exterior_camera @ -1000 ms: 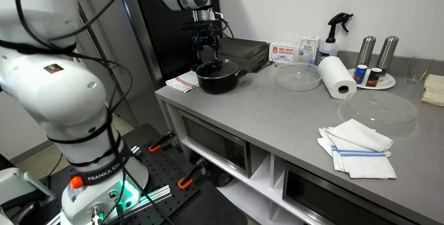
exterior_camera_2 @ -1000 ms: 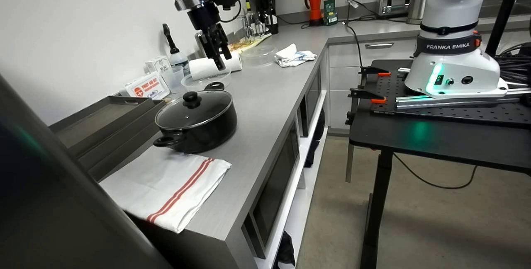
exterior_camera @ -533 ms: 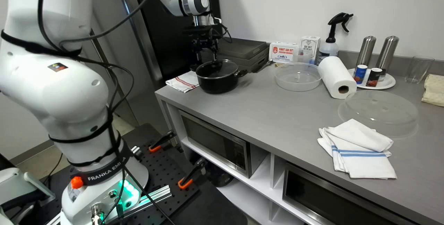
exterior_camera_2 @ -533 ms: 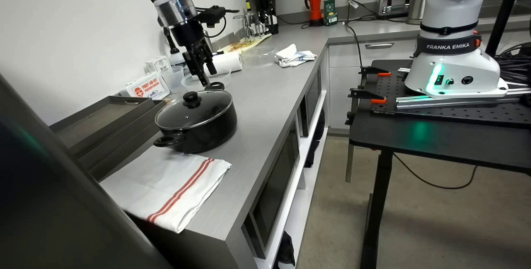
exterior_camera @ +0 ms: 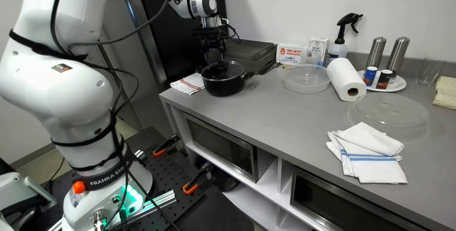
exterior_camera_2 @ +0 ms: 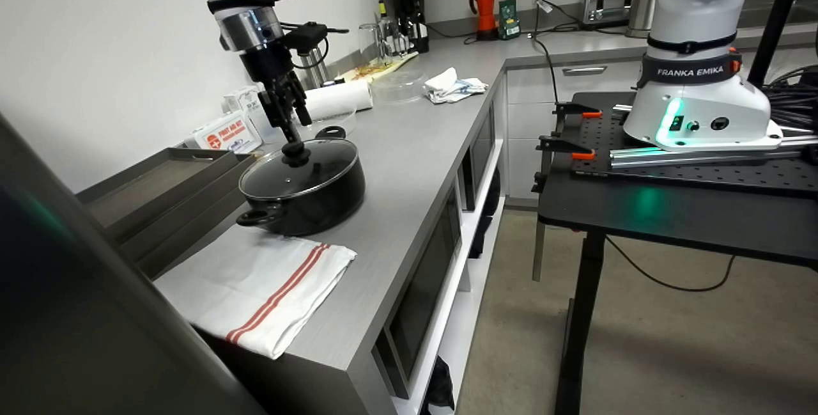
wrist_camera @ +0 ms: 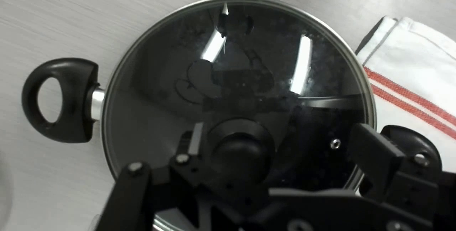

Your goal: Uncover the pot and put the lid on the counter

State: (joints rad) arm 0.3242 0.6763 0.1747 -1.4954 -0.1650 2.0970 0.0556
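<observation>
The black pot (exterior_camera: 222, 88) stands on the grey counter (exterior_camera: 281, 117) near its end; it also shows in an exterior view (exterior_camera_2: 329, 207), and its handle shows in the wrist view (wrist_camera: 73, 106). The see-through lid (exterior_camera_2: 275, 178) lies flat on the pot and fills most of the wrist view (wrist_camera: 160, 92). Its black knob (wrist_camera: 242, 152) shows between my fingers, nearer the left finger. My gripper (wrist_camera: 281, 143) is open and empty above the lid, fingers pointing down. In an exterior view its fingertips (exterior_camera_2: 298, 132) are just above the knob; contact cannot be told.
A red-striped towel (exterior_camera_2: 268, 293) lies beside the pot. Dark grey trays (exterior_camera: 251, 51) stand behind it. Along the counter are a clear dish (exterior_camera: 306, 81), a paper-towel roll (exterior_camera: 345, 79), another clear round dish (exterior_camera: 390, 113) and a blue-striped towel (exterior_camera: 368, 156).
My gripper has come down and across the counter to the lid's knob, moving left and down in an exterior view. It stays open. The pot and lid have not moved.
</observation>
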